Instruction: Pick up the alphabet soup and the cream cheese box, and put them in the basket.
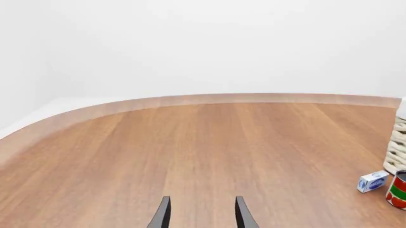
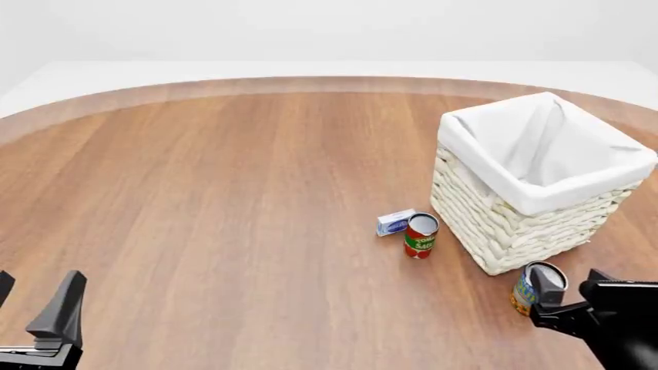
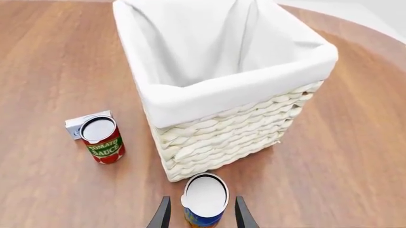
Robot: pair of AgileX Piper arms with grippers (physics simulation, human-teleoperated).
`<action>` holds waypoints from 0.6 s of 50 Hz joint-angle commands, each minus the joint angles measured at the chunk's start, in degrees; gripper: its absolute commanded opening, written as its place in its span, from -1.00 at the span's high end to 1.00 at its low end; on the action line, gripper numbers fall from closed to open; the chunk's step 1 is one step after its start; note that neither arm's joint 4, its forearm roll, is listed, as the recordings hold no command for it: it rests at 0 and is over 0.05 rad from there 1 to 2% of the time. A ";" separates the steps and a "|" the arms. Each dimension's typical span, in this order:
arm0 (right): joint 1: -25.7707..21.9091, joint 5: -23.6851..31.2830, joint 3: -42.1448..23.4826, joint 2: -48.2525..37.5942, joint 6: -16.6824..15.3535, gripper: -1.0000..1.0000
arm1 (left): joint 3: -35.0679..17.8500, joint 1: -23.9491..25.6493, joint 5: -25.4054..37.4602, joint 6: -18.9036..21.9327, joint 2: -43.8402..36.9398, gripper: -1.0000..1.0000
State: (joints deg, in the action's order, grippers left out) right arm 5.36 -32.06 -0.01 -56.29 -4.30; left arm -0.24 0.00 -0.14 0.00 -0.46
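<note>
Nothing yet in the cream-white wicker basket with white liner [image 2: 514, 223]; blue-and-orange alphabet soup can [image 3: 204, 203] upright beside it, between the spread right gripper [image 3: 200, 216] fingers, apparently ungrasped; pale blue cream cheese box [image 2: 395, 223] on table; left gripper [image 1: 201, 213] spread, empty.

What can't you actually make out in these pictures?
- Cream cheese box: right wrist view, mostly hidden behind the tomato sauce can.
- Alphabet soup: label text too small in front view.
- Right gripper: fingers flank the can; contact unclear.
- Basket: cut off in left wrist view.
</note>
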 commanded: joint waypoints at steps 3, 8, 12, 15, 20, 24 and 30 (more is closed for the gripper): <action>0.01 -2.98 0.00 -3.83 0.25 -1.00 | 0.00 0.00 0.00 0.00 0.00 -1.00; 0.05 -4.28 0.00 -5.55 0.22 -1.00 | 0.00 0.00 0.00 0.00 0.00 -1.00; -0.14 -5.30 0.00 -6.80 0.20 -1.00 | 0.00 0.00 0.00 0.00 0.00 -1.00; -0.20 -6.24 0.00 -7.98 0.24 -1.00 | 0.00 0.00 0.00 0.00 0.00 -1.00; -0.02 -7.79 0.00 -9.90 0.05 -1.00 | 0.00 0.00 0.00 0.00 0.00 -1.00; 0.20 -9.81 0.00 -12.34 -0.06 -1.00 | 0.00 0.00 0.00 0.00 0.00 -1.00; -0.05 -11.72 0.00 -14.73 -0.26 -1.00 | 0.00 0.00 0.00 0.00 0.00 -1.00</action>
State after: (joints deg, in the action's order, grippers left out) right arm 5.34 -40.60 0.00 -67.10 -4.35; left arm -0.24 0.00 -0.14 0.00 -0.46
